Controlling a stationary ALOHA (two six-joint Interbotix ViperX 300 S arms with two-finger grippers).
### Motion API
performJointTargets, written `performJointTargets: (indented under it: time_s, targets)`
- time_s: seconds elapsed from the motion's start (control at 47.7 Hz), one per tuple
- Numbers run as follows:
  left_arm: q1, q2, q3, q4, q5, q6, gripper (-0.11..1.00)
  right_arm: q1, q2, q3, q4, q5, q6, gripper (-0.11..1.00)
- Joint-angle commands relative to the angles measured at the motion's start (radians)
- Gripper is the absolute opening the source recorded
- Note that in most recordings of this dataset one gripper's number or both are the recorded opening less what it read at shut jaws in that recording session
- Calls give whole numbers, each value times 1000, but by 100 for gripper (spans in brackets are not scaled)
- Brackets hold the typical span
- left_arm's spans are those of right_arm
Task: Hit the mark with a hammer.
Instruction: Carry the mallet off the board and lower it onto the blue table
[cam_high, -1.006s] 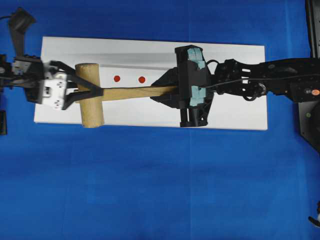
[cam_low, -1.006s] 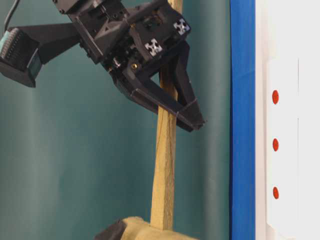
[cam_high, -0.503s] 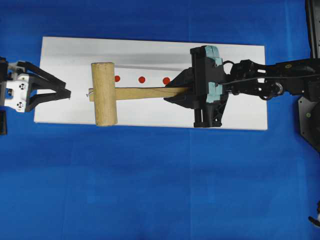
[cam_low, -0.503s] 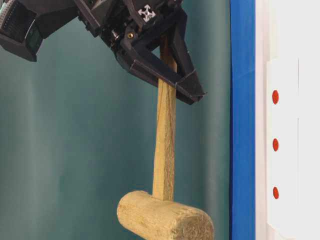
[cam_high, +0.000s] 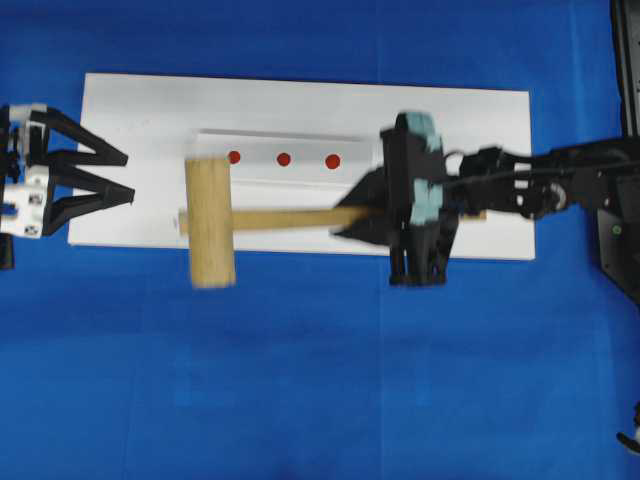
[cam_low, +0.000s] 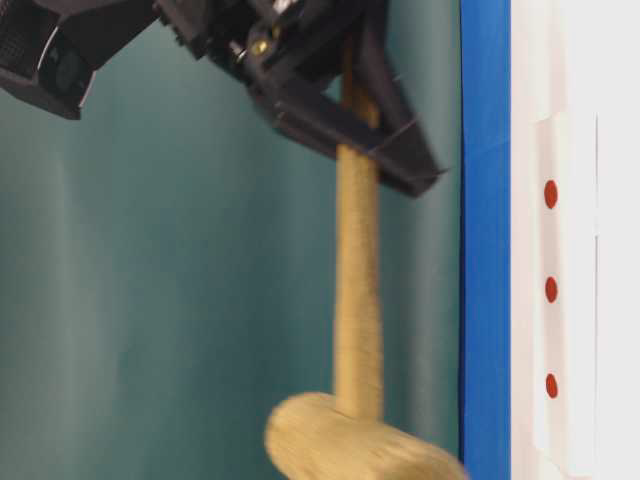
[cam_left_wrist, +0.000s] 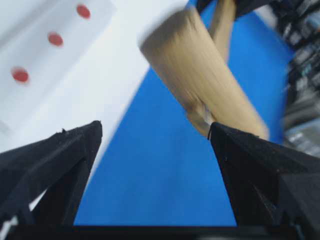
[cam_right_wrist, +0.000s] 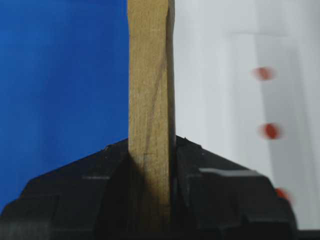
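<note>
The hammer (cam_high: 210, 222), a light wooden mallet, hangs blurred above the front left of the white board (cam_high: 460, 120). Its head overhangs the board's front edge, and my right gripper (cam_high: 347, 213) is shut on its slim handle (cam_right_wrist: 150, 75). Three red dots lie in a row on a white strip (cam_high: 290, 142). The mark (cam_high: 333, 161) is the right-hand dot, slightly the largest, and lies behind the handle. My left gripper (cam_high: 128, 177) stands open and empty at the board's left end, apart from the head (cam_left_wrist: 200, 80). From the right wrist the mark (cam_right_wrist: 282, 194) peeks out beside the fingers.
Blue cloth (cam_high: 300, 380) surrounds the board on all sides. The right arm (cam_high: 540, 185) reaches in from the right. A dark stand (cam_high: 620, 240) is at the right border.
My left gripper has let go of the hammer and drawn back left, open. The right gripper has carried the hammer rightward, then toward the board's front edge, uncovering all three dots.
</note>
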Motion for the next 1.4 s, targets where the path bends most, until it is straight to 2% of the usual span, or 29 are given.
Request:
performJointTargets:
  time_s: [0.0,0.084,0.21,0.314,0.398,0.503,0.712,0.922,1.383]
  targets:
    - [5,2,-12,3,-8,100,86,51,2,-17,57,-48,0,7]
    - [15,0,-11,2,-8,219,86,104,20,-14,104,-101,0,7]
    - [32,-5,-6,2,-8,345,85,186,55,-15,184,-192,0,7]
    - [38,-9,-2,0,-11,419,84,236,89,-28,232,-230,-2,7]
    - [37,-17,3,0,-20,445,83,267,120,-40,270,-244,-2,7]
    - [38,-32,14,0,-32,453,83,287,146,-54,299,-245,-2,7]
    - [38,-54,34,-5,-37,449,83,305,181,-75,313,-245,-2,7]
    - [38,-57,38,-8,-38,445,83,310,249,-86,370,-238,-2,7]
    - [40,-57,46,-8,-38,451,83,322,364,-132,373,-187,-5,7]
